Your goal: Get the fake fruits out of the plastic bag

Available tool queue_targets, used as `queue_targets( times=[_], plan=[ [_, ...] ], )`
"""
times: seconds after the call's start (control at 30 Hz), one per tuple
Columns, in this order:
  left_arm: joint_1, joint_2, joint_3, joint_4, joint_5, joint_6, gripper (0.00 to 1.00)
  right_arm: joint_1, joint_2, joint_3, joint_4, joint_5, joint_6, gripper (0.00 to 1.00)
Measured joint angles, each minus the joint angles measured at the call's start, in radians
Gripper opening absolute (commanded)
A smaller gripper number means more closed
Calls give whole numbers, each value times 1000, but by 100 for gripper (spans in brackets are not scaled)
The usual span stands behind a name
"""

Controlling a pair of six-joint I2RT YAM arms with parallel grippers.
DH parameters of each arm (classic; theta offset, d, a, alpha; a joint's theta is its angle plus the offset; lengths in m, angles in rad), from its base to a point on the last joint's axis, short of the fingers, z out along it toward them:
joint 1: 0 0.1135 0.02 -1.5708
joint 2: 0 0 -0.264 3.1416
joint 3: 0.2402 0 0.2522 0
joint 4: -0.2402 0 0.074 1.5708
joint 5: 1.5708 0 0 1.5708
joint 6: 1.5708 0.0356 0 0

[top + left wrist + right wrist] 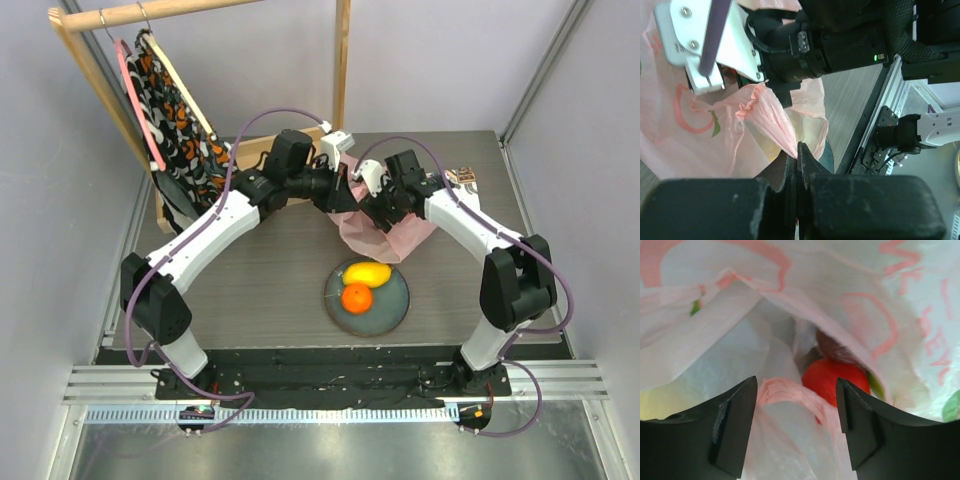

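Observation:
The pink plastic bag (385, 235) lies crumpled behind the plate (395, 310). On the plate sit a yellow-orange mango (367, 272) and an orange (356, 297). My left gripper (799, 146) is shut on a pinched fold of the plastic bag (772, 117), holding it up. My right gripper (796, 385) stands open at the bag's mouth (790, 330). Inside I see a red apple (832, 377), a dark purple fruit (832, 347) above it and a sliver of green fruit (875, 385) to its right. A twisted pink handle of the bag lies between the right fingers.
A wooden rack (100, 20) at the back left carries a patterned cloth (180, 130) on a pink hanger. A small object (462, 178) lies at the table's back right. Both arms meet over the bag behind the plate.

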State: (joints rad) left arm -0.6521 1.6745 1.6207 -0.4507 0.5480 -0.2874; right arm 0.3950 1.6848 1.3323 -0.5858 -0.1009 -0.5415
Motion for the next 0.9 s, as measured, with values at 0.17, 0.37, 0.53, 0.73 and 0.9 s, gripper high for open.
queue_targets(
  times=[0.17,0.37,0.53,0.73,0.9],
  plan=[
    [0,0,-8,-12,-6,8,0,0,45,39,53,45,32,78],
    [0,0,-8,-14,-6,8,0,0,185,101,105,133,61,80],
    [0,0,-10,-18,-13,13,0,-6,286,140,110,198,78,78],
    [2,0,-10,-19,-26,16,0,-9,301,152,111,241,62,44],
    [10,0,-10,-18,-32,15,0,-29,251,152,89,179,71,41]
  ],
)
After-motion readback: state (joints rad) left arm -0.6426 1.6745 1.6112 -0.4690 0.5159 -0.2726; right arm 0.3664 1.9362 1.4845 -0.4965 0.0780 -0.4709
